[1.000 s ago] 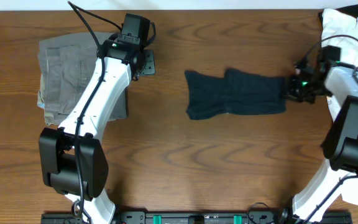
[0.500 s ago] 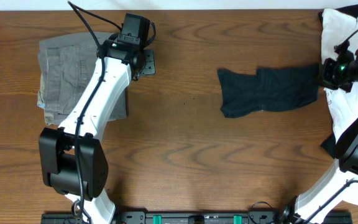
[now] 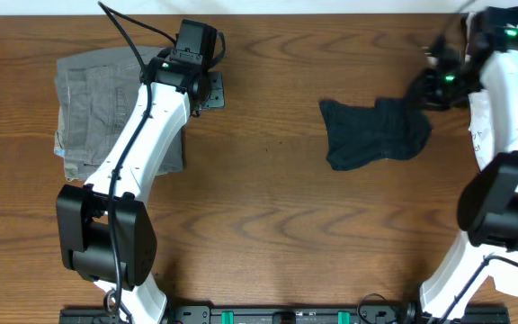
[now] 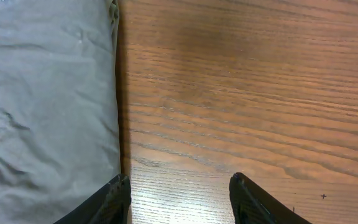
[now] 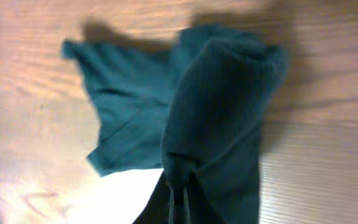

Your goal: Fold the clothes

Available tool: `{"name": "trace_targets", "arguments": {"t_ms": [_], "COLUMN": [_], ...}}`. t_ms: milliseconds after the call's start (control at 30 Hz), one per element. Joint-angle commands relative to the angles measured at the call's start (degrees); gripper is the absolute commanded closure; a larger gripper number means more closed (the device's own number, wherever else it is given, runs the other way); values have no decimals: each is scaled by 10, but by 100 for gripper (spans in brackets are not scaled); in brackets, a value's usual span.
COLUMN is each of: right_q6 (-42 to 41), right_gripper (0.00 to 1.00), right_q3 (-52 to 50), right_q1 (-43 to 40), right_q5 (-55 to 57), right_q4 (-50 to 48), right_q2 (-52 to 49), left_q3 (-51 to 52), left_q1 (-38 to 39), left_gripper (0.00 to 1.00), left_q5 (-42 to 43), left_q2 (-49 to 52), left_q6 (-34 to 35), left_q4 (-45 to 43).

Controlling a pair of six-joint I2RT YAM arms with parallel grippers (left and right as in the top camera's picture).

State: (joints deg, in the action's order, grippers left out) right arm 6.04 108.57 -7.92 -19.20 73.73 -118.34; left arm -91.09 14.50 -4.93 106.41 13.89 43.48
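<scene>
The black T-shirt [image 3: 374, 135] lies partly doubled at the upper right of the overhead frame. Most of it rests on the wood, and its right end is drawn up and over to the left. The right gripper [image 3: 432, 85] has that end pinched, with its jaws closed tight on the cloth. In the right wrist view the fabric hangs down from the fingertips in a thick fold, and a thinner flap is spread on the table [image 3: 268, 198] behind it.

The step in hand looks like folding the shirt, not a finished fold, since the held end is still in the air. I judge the next move needs the held end laid squarely over the rest. A second grip on the far edge would probably help, because thin cloth like this tends to drag and bunch.

The left gripper [image 4: 179, 199] is well apart from the shirt, at the upper left of the overhead frame. Its jaws are partly spread and hold nothing — bare wood shows between them, just beside the edge of the grey-green trousers [image 3: 88, 99].

Counted: one black shirt, one pair of trousers, one white garment [image 3: 477, 135] at the right edge mostly hidden by the arm — and two arms.
</scene>
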Motion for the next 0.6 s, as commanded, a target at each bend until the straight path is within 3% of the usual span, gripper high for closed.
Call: {"name": "trace_targets", "arguments": {"t_ms": [0, 233, 500, 567], "right_q6": [20, 19, 12, -2], "right_gripper": [99, 99, 99, 99], "right_q3": [1, -16, -62, -63], "right_q1": [49, 134, 187, 193], "right_q5": [28, 81, 81, 81], "right_q4": [3, -10, -48, -56], "right_q2": [7, 7, 7, 7], "left_q3": [8, 8, 8, 8], "left_q1": [-1, -1, -1, -1], "left_gripper": [46, 37, 38, 42], "left_q5": [-7, -7, -7, -7], "left_q2": [7, 7, 7, 7], "left_q6": [3, 3, 3, 3], "left_q4": [2, 2, 2, 2]}}
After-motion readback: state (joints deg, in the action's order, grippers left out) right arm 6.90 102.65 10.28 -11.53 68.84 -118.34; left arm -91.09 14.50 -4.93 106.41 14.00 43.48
